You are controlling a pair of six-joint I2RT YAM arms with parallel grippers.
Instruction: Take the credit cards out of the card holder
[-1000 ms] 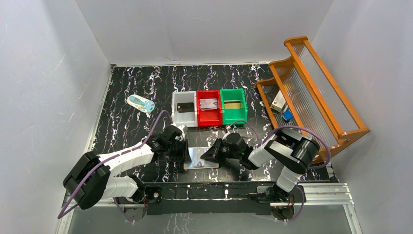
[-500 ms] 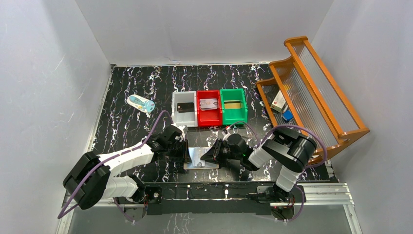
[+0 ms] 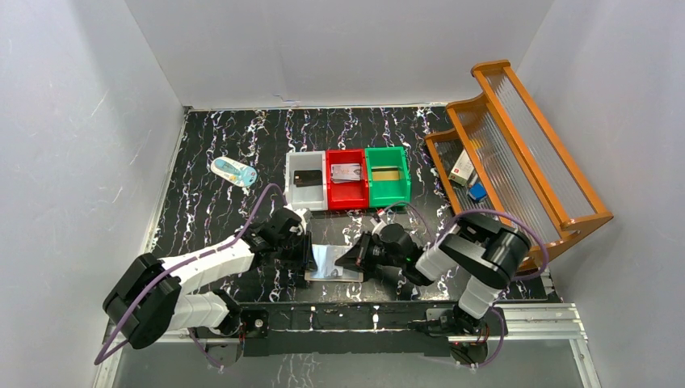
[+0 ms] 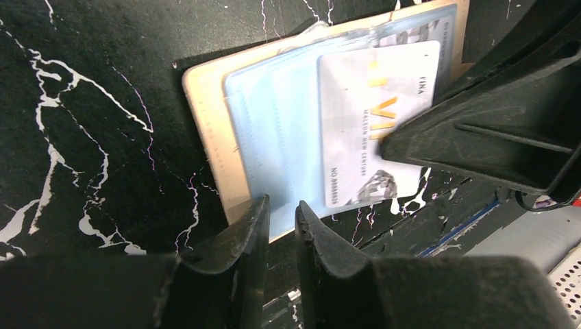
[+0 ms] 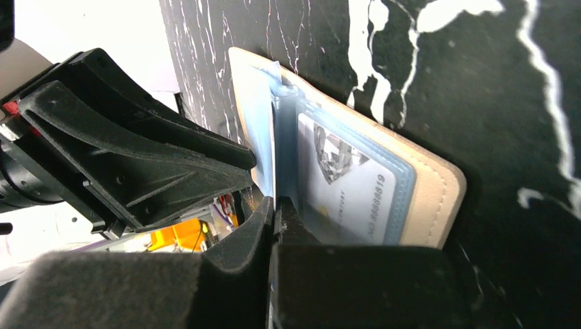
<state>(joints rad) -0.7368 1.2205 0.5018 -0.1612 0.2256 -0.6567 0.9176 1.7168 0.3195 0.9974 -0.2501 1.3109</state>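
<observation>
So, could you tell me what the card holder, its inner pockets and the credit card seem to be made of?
Card holder: beige leather or imitation, matte, with a soft rounded edge.
Inner pockets: pale blue translucent plastic film, judging by the card print showing through.
Credit card: probably stiff plastic, silvery-white, smooth, with printed lettering.

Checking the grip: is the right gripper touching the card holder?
Touching. Right wrist view: the right gripper is shut on the card holder, pinching its blue pocket leaf.

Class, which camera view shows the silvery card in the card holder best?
The left wrist view: the silvery card lies face-up with its print visible. The right wrist view shows part of it behind a clear pocket; the top view shows only a pale patch.
</observation>
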